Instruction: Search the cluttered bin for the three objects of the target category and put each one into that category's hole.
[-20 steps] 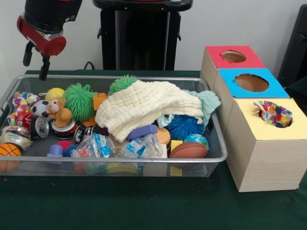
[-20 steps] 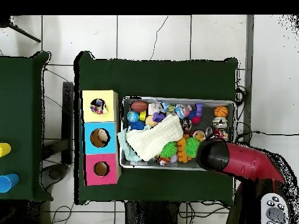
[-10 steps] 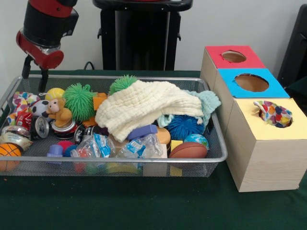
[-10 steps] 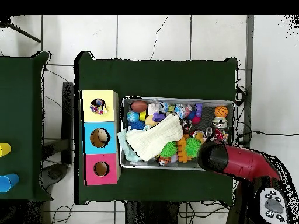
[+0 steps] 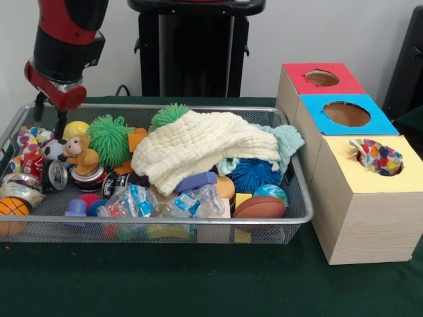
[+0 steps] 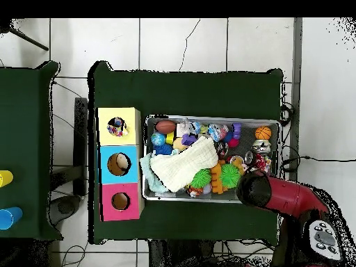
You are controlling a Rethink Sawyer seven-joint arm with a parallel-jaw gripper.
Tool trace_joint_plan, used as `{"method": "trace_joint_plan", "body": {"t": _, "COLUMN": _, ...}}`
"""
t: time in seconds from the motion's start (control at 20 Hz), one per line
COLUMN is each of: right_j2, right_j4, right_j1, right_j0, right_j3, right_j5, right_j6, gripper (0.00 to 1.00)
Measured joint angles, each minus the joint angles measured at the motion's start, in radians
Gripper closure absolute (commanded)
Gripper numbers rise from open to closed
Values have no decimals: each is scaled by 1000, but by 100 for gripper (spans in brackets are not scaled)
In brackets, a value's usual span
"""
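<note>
red-black sawyer gripper [image 5: 59, 125], grip state open, sits over patterned cloth scrap [image 5: 31, 140] at wire mesh bin [image 5: 299, 191] end; arm should descend straight, pinch fabric only w/o snagging yellow ball [image 5: 76, 129].

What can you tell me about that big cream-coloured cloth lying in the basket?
The cream cloth looks like soft, waffle-textured fabric, crumpled and loosely folded. It lies draped on top of the pile near the middle of the wire bin, covering toys beneath it. A green spiky ball pokes out behind it, and a pale teal cloth lies against its side towards the boxes.
</note>
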Motion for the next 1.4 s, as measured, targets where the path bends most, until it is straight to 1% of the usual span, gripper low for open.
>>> {"method": "trace_joint_plan", "body": {"t": 0.6, "right_j2": -8, "right_j4": 0, "right_j1": 29, "right_j0": -1, "right_j3": 0, "right_j5": -15, "right_j6": 0, "gripper": 0}}
{"method": "trace_joint_plan", "body": {"t": 1.4, "right_j2": -48, "right_j4": 1, "right_j1": 54, "right_j0": -5, "right_j3": -2, "right_j5": -85, "right_j6": 0, "gripper": 0}}
